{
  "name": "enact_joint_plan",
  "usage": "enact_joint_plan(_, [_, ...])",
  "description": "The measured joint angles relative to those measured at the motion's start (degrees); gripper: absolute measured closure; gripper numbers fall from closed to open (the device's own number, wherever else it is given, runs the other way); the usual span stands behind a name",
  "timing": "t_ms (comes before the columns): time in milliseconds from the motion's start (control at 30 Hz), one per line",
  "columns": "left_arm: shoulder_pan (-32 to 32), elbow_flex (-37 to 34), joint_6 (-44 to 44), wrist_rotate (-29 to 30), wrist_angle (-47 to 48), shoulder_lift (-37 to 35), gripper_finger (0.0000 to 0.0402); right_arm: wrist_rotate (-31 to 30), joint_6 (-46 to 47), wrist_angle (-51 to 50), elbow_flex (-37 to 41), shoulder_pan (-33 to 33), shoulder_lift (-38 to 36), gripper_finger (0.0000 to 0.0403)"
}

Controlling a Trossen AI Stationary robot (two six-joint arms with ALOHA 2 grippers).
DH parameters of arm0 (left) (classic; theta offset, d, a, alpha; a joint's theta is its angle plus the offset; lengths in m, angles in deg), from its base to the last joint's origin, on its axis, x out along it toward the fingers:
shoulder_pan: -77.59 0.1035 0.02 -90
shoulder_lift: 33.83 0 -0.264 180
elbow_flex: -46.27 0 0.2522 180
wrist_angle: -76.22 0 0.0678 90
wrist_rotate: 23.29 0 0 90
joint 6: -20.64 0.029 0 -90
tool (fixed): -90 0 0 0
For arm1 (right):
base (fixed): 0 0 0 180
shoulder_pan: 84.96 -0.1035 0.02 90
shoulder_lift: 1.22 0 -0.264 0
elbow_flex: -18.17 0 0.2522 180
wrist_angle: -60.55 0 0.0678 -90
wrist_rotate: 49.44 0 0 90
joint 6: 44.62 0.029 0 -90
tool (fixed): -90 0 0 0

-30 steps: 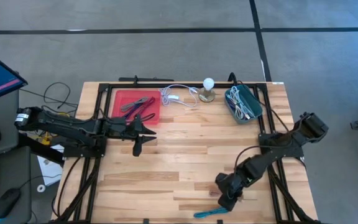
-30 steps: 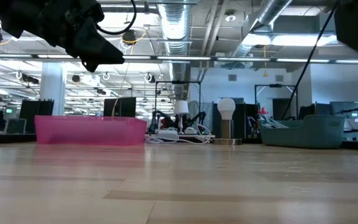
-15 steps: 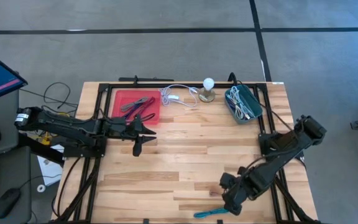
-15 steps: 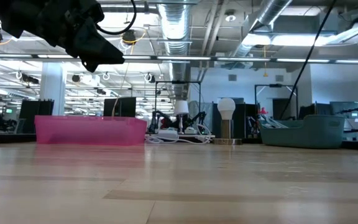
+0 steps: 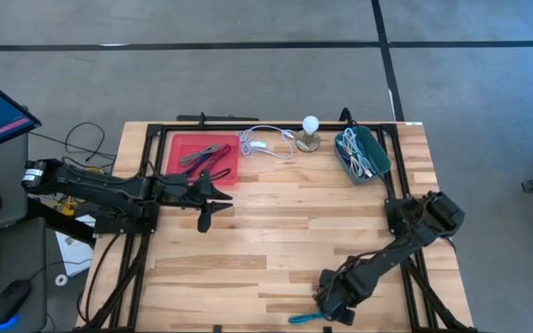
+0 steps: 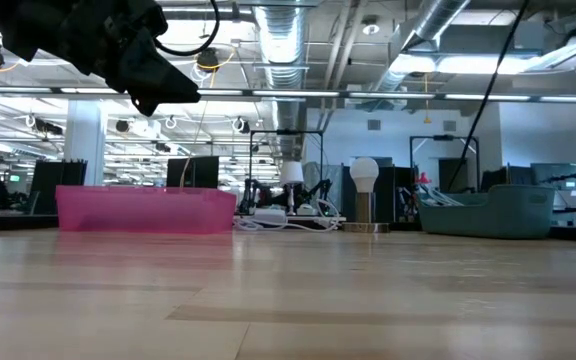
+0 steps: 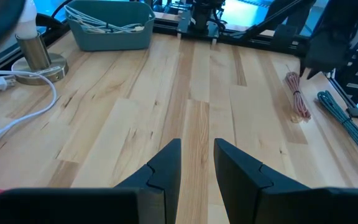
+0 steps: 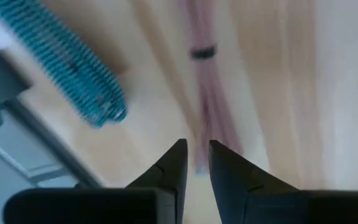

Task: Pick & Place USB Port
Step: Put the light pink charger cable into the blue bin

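A red cable bundle [image 7: 297,102] lies flat on the table near its right near corner, and it also shows in the right wrist view [image 8: 207,93]. A teal coiled cable [image 5: 308,317] lies beside it at the near edge. My right gripper [image 5: 329,301] points down over the red bundle's end, fingers [image 8: 178,163] close together. In the high view it hides the bundle. My left gripper [image 5: 204,220] waits partly open above the table's left middle, near the red tray. My right gripper comes from above with its tips at the near end [image 8: 211,134] of the red bundle, which lies on the table. I cannot tell whether the fingers touch it.
A red tray [image 5: 185,167] with cable bundles stands at the far left. A white cord [image 5: 266,143], a bulb on a base [image 5: 310,134] and a teal bin of cables [image 5: 362,153] line the far edge. Bare wood fills the middle.
My right arm has folded in, its elbow swinging from beyond the table's right edge toward the table. Its gripper dipped toward the near edge, then shifted a little left, staying by the teal cable.
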Motion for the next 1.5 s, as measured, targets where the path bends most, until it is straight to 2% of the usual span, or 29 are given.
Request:
enact_joint_plan(300, [0.0, 0.0, 0.0, 0.0, 0.0, 0.0, 0.0307, -5.1, -1.65, 1.23, 0.0, 0.2, 0.92, 0.0344])
enact_joint_plan(800, [0.0, 0.0, 0.0, 0.0, 0.0, 0.0, 0.0307, -5.28, -1.64, 3.37, 0.02, 0.29, 0.94, 0.0344])
enact_joint_plan(1167, [0.0, 0.0, 0.0, 0.0, 0.0, 0.0, 0.0307, -10.74, -1.65, 3.84, 0.02, 0.27, 0.93, 0.0344])
enact_joint_plan(1500, [0.0, 0.0, 0.0, 0.0, 0.0, 0.0, 0.0307, -10.85, -1.62, 5.27, 0.94, 0.27, 0.94, 0.0344])
